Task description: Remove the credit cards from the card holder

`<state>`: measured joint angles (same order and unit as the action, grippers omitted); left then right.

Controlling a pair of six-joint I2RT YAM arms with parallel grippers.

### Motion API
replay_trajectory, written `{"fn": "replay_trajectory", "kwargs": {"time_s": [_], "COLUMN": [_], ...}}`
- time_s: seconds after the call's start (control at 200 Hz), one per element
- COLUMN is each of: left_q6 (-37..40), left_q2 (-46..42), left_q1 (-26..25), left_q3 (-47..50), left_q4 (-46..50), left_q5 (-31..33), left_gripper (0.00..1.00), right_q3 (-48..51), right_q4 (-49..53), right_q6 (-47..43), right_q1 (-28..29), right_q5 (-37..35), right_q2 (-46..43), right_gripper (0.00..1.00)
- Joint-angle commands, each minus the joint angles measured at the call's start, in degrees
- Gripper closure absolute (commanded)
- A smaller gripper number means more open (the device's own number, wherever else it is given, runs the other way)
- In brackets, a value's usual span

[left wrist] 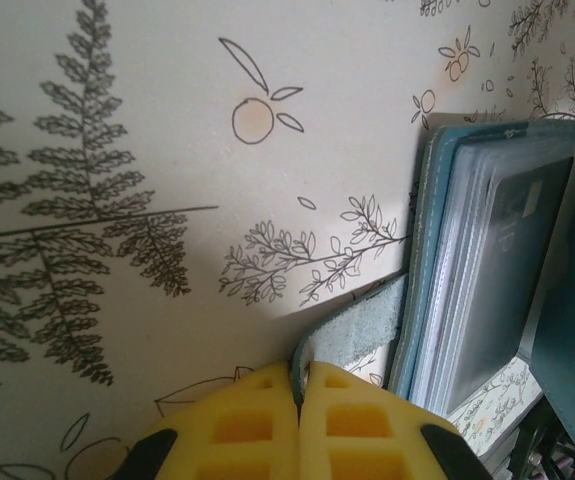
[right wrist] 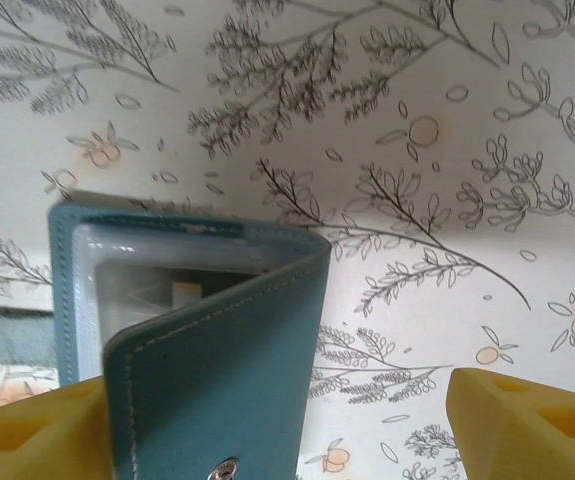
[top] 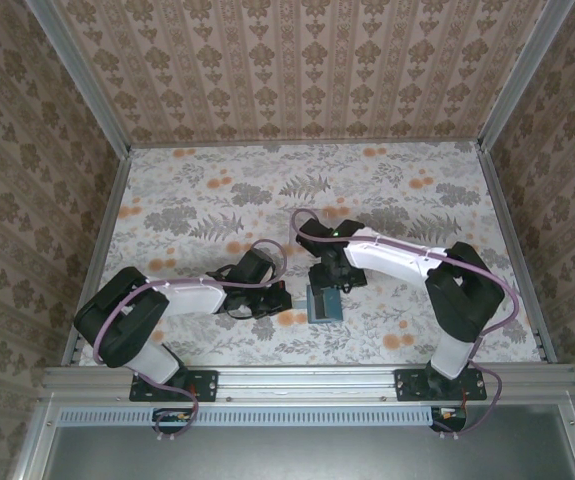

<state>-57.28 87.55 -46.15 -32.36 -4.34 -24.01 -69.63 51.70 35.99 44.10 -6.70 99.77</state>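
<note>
**Card holder and pincers at the moment of opening.** The card holder (top: 324, 304) is a teal folding wallet. It lies on the flowered bench (top: 217, 200) close to the near edge and about mid-width, between the two arms.

In the left wrist view, the left pincer (left wrist: 298, 380) has its yellow pads (left wrist: 247, 430) clenched flat together on the holder's teal closing strap (left wrist: 359, 322). The strap curls out from the wallet's side.

In the right wrist view, the right pincer (right wrist: 267, 400) is released, its pads (right wrist: 527, 420) standing wide apart astride the raised front cover. The cover lies at one pad, and whether it touches cannot be told.

Clear plastic sleeves (left wrist: 467, 270) sit between the covers. One dark credit card (left wrist: 527, 225) shows through them, and whether more lie behind it cannot be told.

**Handling, as judged.** The holder looks light and limp at its fold, so it would slide or lift unless pinned by the strap. Its covers look soft and smooth. The cards are probably thin, stiff and slick, and sit snug in pliant sleeves. The likely hold is a pinch on a card's exposed edge at the sleeve mouth, drawn along the sleeve and not across it. Little of that edge shows.

**Room.** Bare bench lies open on the far side and to the left and right. The near rail (top: 307, 378) runs close behind the holder, and the two pincers stand near one another, so crowding is likeliest there.
</note>
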Motion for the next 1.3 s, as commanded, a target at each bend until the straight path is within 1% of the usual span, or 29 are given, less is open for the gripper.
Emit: {"fn": "replay_trajectory", "kwargs": {"time_s": [0.0, 0.265, 0.54, 0.685, 0.915, 1.1, 1.295], "left_q6": [-1.34, -1.22, 1.72, 3.88, 9.15, 11.98, 13.77], "left_q2": [-1.41, -3.32, -8.76, -11.75, -12.23, -12.32, -11.29], "left_q1": [0.11, 0.72, 4.52, 7.57, 11.36, 12.86, 13.10], "left_q3": [-0.42, -0.51, 0.08, 1.07, 0.71, -0.58, -1.62], "left_q4": [1.69, 4.53, 11.03, 13.77, 18.24, 22.12, 24.03], "left_q5": [4.09, 6.15, 7.13, 6.06, 2.49, 2.54, 2.50], "left_gripper": [0.97, 0.98, 0.98, 0.97, 0.97, 0.95, 0.93], "right_q3": [1.83, 4.61, 5.38, 5.05, 5.03, 5.75, 6.76], "right_q4": [3.81, 4.68, 4.48, 3.47, 1.11, -1.26, -3.22], "right_q6": [-1.00, -0.55, 0.05, 0.09, 0.12, 0.39, 0.40], "right_q1": [0.59, 0.57, 0.49, 0.29, -0.37, -0.79, -1.10], "right_q5": [1.48, 0.75, -0.84, -0.95, -1.12, -1.12, -0.77], "right_q2": [-2.67, -6.27, -7.65, -6.64, -4.14, -2.04, 0.32], "right_gripper": [0.19, 0.20, 0.21, 0.21, 0.21, 0.21, 0.21]}}
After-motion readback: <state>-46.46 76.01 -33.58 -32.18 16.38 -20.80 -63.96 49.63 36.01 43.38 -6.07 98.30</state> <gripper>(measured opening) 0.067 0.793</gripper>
